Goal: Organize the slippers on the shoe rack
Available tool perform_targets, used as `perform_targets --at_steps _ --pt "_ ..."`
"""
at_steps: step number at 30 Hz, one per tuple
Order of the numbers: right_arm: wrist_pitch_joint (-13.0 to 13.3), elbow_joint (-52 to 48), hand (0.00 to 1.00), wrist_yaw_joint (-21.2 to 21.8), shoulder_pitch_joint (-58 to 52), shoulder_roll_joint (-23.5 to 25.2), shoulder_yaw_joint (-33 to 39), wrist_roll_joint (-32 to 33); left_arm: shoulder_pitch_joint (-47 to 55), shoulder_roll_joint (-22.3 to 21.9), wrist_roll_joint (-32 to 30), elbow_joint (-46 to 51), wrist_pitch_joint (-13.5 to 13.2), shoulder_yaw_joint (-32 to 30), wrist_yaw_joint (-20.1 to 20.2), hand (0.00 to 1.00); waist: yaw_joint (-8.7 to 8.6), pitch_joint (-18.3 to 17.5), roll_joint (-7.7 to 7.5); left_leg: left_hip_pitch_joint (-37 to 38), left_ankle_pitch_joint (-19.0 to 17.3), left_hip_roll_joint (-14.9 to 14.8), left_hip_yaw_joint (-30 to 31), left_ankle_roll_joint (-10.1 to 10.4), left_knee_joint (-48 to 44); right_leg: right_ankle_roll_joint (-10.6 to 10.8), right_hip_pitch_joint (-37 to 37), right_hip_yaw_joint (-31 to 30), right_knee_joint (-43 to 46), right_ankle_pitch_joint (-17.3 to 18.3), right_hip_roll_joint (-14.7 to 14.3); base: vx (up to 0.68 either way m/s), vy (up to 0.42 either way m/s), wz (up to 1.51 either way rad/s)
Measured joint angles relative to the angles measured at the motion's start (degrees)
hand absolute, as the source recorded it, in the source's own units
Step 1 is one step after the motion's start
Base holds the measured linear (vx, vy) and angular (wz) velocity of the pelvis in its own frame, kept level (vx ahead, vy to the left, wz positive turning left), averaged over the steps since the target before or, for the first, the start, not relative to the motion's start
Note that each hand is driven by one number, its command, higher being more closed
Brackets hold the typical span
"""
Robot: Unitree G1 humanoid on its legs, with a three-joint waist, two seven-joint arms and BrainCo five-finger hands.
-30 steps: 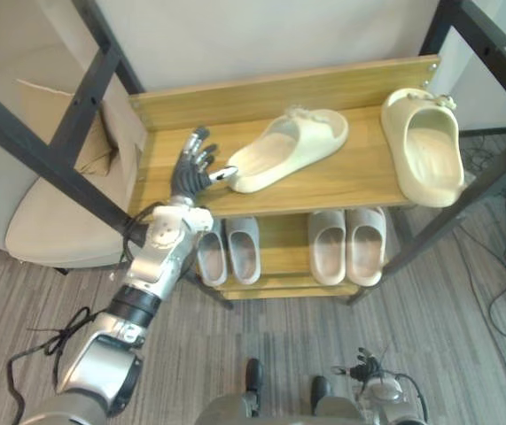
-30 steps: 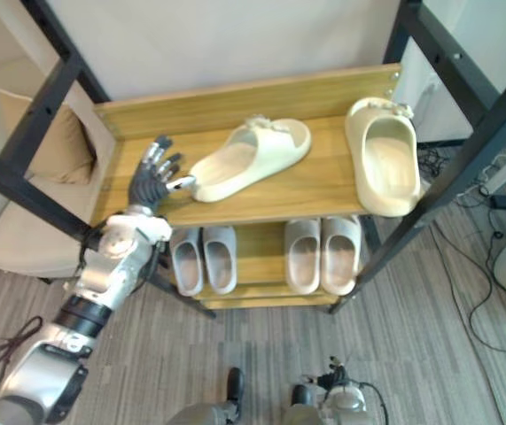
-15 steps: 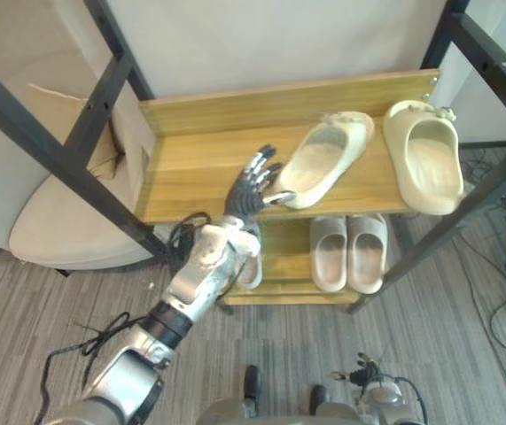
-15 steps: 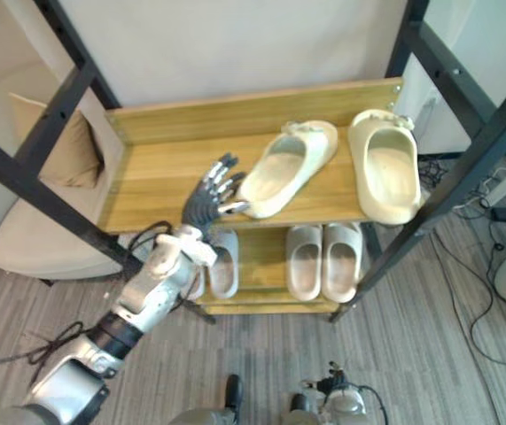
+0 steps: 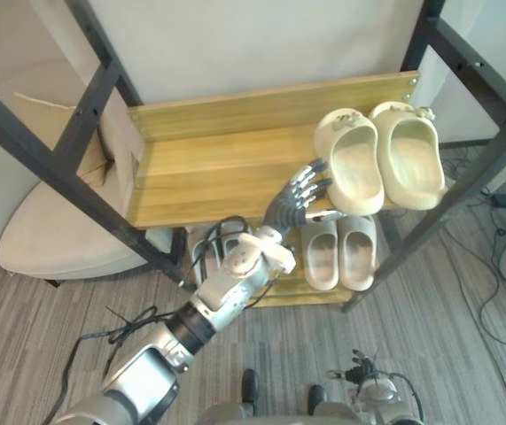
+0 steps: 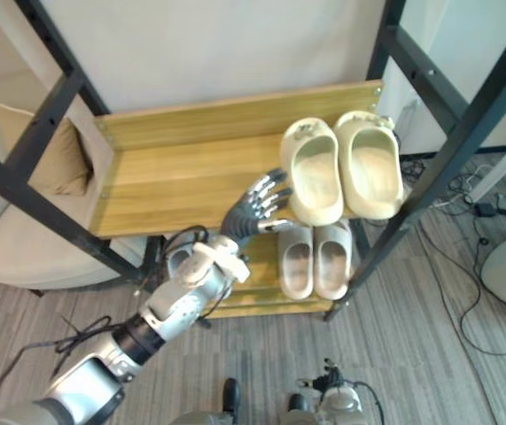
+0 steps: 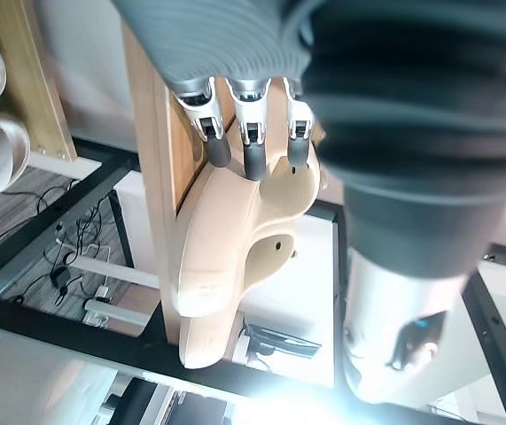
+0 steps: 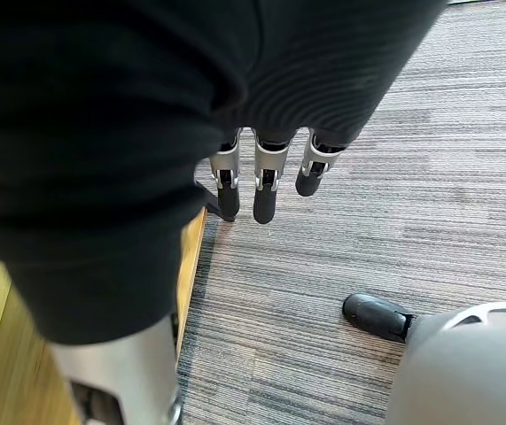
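Since both heels stick out past the shelf's front edge, the risk, as I judge it, is that a further sideways shove tips a slipper to the floor or rides it up over its partner.

In the left eye view, the left cream slipper (image 5: 350, 173) lies just beside the right cream slipper (image 5: 410, 164) at the right end of the top shelf (image 5: 208, 168). The left hand (image 5: 304, 190) is at the left slipper's outer side, fingers spread and nearly straight, touching it without clasping it. 4 greyer slippers (image 5: 339, 252) sit on the lower shelf beneath.

In the right eye view the thumb points toward the slipper's heel and is not wrapped round it.

From the left wrist view, the straight fingers (image 7: 251, 150) rest their dark tips on the slipper's side, and the slipper juts beyond the board.

Along the right wrist view, the right hand (image 8: 266, 186) hangs over grey carpet (image 8: 394, 177), fingers relaxed and empty.
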State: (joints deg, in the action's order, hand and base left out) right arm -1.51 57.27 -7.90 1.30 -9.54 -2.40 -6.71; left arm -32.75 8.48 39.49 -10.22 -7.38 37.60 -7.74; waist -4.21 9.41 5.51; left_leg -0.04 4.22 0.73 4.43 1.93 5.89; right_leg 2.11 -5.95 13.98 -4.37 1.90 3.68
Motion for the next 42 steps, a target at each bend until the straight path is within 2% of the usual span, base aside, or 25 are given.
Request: perform_targets --at_steps 14,19,26,32,38,42 --pt "0.0 0.0 0.00 0.0 0.1 0.5 0.0 0.0 -2.3 -0.5 -2.5 -3.1 0.6 -2.1 -1.2 0.00 -0.09 0.1 -0.45 0.0 0.0 0.0 -0.3 0.0 0.0 0.1 -0.2 -0.1 -0.6 -0.5 0.0 0.00 0.000 0.00" --pt "0.0 0.0 0.00 0.0 0.1 0.5 -0.1 0.0 -2.5 -0.3 -3.4 -2.4 0.6 -5.6 -2.2 0.00 -0.01 0.0 -0.50 0.0 0.0 0.0 0.3 0.0 0.0 0.1 -0.4 0.1 -0.6 -0.5 0.1 0.00 0.000 0.01" --pt "0.0 0.0 0.00 0.3 -0.6 0.6 -0.2 -0.1 -2.5 1.3 -3.4 7.9 0.4 -6.7 -2.1 0.00 1.36 -0.8 -0.78 -0.9 0.1 0.3 1.2 -0.1 0.0 0.2 -0.1 0.9 -0.4 -0.2 0.3 0.00 0.000 0.07" --pt "0.0 0.2 0.00 0.5 -1.3 0.4 -0.9 -0.1 -0.1 1.8 -3.3 13.9 0.3 -6.7 -1.8 0.00 1.65 -2.6 -0.78 -0.7 0.2 0.8 2.6 -0.2 0.0 0.4 0.0 1.6 1.4 1.3 0.8 0.01 0.001 0.13" --pt "0.0 1.3 0.00 0.7 -1.5 0.4 -1.3 -0.2 7.3 3.0 -1.1 20.4 0.3 -4.1 0.9 0.00 3.29 -3.4 -0.71 0.0 0.2 1.0 3.6 -0.2 0.0 0.5 0.0 2.7 4.0 3.0 1.2 -0.02 -0.007 0.09" --pt "0.2 2.3 0.00 0.8 -1.4 0.0 -2.4 -2.3 16.2 6.1 0.1 24.6 0.6 -1.5 4.8 0.00 4.23 -4.6 -0.83 0.1 0.2 0.9 4.1 -0.1 0.0 0.5 0.2 3.1 5.0 3.7 1.3 -0.02 -0.011 0.06"
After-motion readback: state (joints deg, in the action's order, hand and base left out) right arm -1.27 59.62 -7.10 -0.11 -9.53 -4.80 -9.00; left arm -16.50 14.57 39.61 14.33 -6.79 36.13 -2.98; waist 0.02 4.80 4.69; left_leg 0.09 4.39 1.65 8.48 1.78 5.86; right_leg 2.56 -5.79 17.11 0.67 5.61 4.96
